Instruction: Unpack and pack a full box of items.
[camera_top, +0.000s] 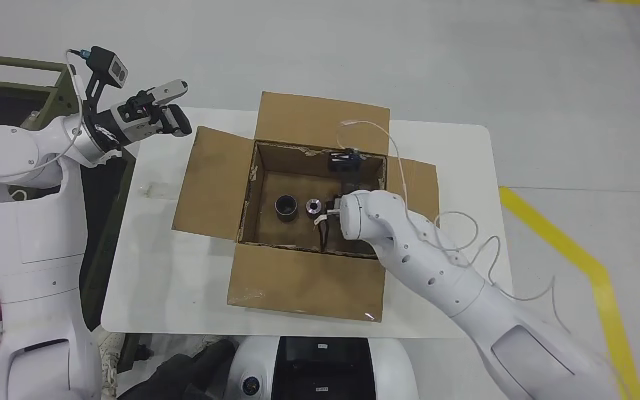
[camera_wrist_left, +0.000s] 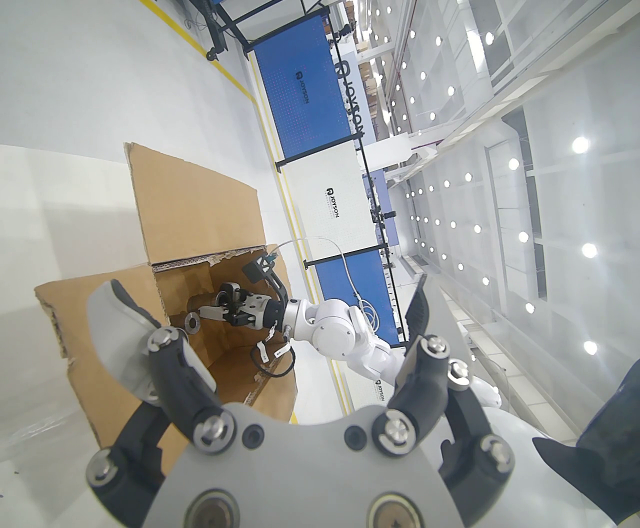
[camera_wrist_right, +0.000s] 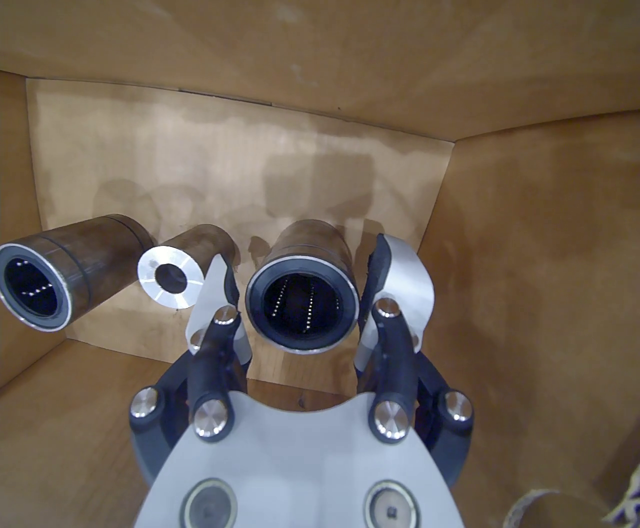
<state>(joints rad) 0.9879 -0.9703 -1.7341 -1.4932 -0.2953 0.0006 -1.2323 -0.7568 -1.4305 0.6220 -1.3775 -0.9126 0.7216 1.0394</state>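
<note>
**Inspector A:** Start at the right claw. What do we record?

**Inspector B:** We record the right claw (camera_wrist_right: 300, 248) down inside the cardboard box (camera_top: 310, 285). Its fingers (camera_wrist_right: 400, 280) are parted and straddle the first bearing (camera_wrist_right: 302, 300), a dark cylinder standing on end. We see a thin gap on each side, so nothing is clamped.

**Inspector A:** Arm pose?

**Inspector B:** In the top view the right arm lies in from five o'clock, crosses the box's rim, and bends at the wrist down toward the box floor.

**Inspector A:** Contents, counted?

**Inspector B:** We count three pieces upright on the floor: two dark bearings and one aluminium sleeve (camera_wrist_right: 171, 277). Seen from above, the sleeve stands just beside the claw at nine o'clock. The second bearing (camera_wrist_right: 35, 287) stands next beyond it on the same line. None of the three touch.

**Inspector A:** And the other arm?

**Inspector B:** We find the left claw (camera_top: 178, 108) raised in the air at ten o'clock from the box, by the ten o'clock corner of the table (camera_top: 150, 280). It points toward three o'clock with its fingers spread wide, holding nothing.

**Inspector A:** The box itself?

**Inspector B:** One box sits mid-table, with all four flaps folded outward.
</note>
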